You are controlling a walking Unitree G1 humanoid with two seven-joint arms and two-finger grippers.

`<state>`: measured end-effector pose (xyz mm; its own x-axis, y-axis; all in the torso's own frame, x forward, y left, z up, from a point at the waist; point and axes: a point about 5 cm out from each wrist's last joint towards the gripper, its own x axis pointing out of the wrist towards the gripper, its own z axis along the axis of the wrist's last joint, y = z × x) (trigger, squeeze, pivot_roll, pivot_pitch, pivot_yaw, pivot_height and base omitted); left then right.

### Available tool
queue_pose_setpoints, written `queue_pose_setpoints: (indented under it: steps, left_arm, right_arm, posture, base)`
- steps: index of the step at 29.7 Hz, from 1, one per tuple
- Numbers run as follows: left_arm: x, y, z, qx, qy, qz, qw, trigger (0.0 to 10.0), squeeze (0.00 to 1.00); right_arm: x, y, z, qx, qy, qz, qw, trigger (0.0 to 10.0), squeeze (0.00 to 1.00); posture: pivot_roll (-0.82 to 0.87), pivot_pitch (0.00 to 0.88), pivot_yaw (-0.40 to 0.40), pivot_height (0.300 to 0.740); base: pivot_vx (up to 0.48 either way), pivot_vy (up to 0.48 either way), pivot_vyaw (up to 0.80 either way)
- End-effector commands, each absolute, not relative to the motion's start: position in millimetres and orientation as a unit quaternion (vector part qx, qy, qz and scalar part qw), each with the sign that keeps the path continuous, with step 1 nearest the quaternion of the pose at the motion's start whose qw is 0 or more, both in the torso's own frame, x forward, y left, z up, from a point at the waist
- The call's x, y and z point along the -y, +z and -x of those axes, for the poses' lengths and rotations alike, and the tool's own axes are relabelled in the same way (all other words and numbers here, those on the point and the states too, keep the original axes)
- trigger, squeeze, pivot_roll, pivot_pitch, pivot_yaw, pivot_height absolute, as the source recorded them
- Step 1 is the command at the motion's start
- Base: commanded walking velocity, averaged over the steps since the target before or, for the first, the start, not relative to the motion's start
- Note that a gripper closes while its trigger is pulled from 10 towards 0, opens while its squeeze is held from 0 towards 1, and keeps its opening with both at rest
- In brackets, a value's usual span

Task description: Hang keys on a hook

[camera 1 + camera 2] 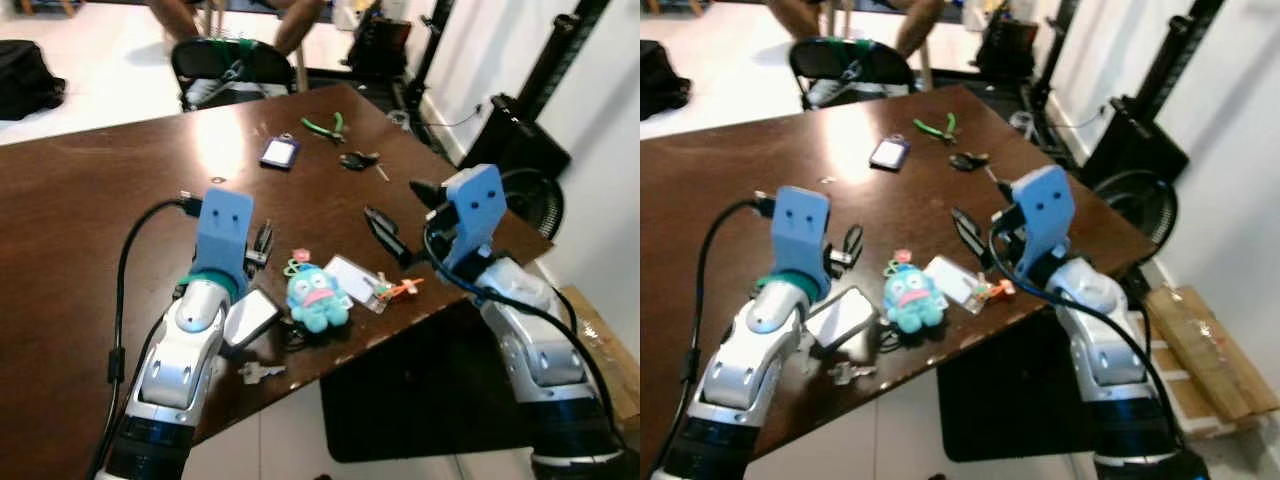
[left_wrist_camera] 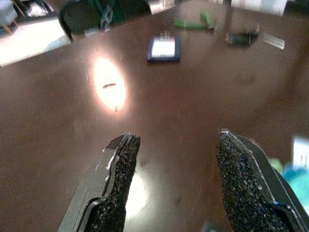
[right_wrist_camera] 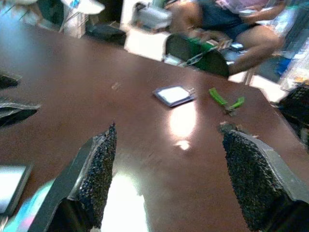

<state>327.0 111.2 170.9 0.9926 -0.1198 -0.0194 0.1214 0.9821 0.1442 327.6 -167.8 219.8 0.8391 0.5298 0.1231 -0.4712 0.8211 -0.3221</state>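
1. No box, tray or bowl is in view; everything lies loose on the dark brown table (image 1: 90, 200).
2. The left gripper (image 2: 176, 193) hovers over the table with its two black fingers (image 2: 118, 188) spread wide apart, nothing between them and nothing touched; only bare tabletop lies in the gap.
3. The right gripper (image 3: 166, 186) hangs over the table in the same way, its fingers (image 3: 99, 176) parted wide and empty.
4. The keys (image 1: 258, 373) lie flat near the table's front edge, at about 6 o'clock from the left gripper and just beside the left silver arm (image 1: 185, 350).
5. A white card (image 1: 250, 318) rests between the keys and the left wrist.
6. A teal plush toy (image 1: 318, 298) sits at roughly 3 o'clock from the left gripper, near the front edge, with a clear badge holder (image 1: 352, 280) and a small orange piece (image 1: 400, 290) just beside it on the right-arm side.
7. Further out, at 12 o'clock from both grippers, lie a blue card holder (image 1: 279, 152), green pliers (image 1: 325, 126) and a small dark object (image 1: 357, 159), well apart from the plush toy.
8. A bright patch of light reflects off the tabletop near the blue card holder.
9. Beyond the far edge stands a dark chair (image 1: 230, 70), with a seated person's legs (image 3: 241, 34) behind it on a pale floor.
10. At 3 o'clock a black fan (image 1: 530, 195) stands against a white wall, with a cardboard piece (image 1: 1200, 345) on the floor below.
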Motion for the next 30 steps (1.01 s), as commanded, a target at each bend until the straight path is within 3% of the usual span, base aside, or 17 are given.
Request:
queue_pose_setpoints:
  steps: [1,6,8,12,17,22,30]
  left_arm:
    - [-109,152,-326,-0.055,-0.065,-0.082,0.993,10.0,0.00]
    - [-114,143,-324,-0.073,-0.059,-0.080,0.992,10.0,0.00]
    - [-122,138,-317,-0.072,-0.071,-0.040,0.994,10.0,0.00]
    - [-121,139,-313,-0.057,-0.101,-0.037,0.993,10.0,0.00]
    - [-100,125,-311,-0.080,-0.178,-0.097,0.976,10.0,0.00]
    - [-92,117,-317,-0.106,-0.183,-0.118,0.970,10.0,0.00]
    - [-94,141,-332,-0.085,-0.159,-0.050,0.982,10.0,0.00]
  right_arm:
    - [179,202,-324,0.059,0.273,0.162,0.946,10.0,0.00]
    - [185,194,-321,0.038,0.276,0.160,0.947,10.0,0.00]
    - [180,191,-323,0.038,0.269,0.115,0.956,10.0,0.00]
    - [174,183,-323,0.029,0.276,0.103,0.955,10.0,0.00]
    - [173,174,-322,0.012,0.286,0.105,0.952,10.0,0.00]
    - [183,173,-325,0.005,0.268,0.091,0.959,10.0,0.00]
    - [179,169,-323,-0.001,0.283,0.073,0.956,10.0,0.00]
  posture:
    - [-0.18,0.070,0.030,0.740]
    - [-0.18,0.077,0.038,0.740]
    - [-0.16,0.088,0.051,0.740]
    - [-0.15,0.089,0.051,0.740]
    - [-0.15,0.094,0.063,0.740]
    - [-0.13,0.115,0.086,0.740]
    - [-0.13,0.112,0.099,0.740]
  base:
    - [0.000,0.000,0.00]
    - [0.000,0.000,0.00]
    - [0.000,0.000,0.00]
    - [0.000,0.000,0.00]
    - [0.000,0.000,0.00]
    - [0.000,0.000,0.00]
    - [0.000,0.000,0.00]
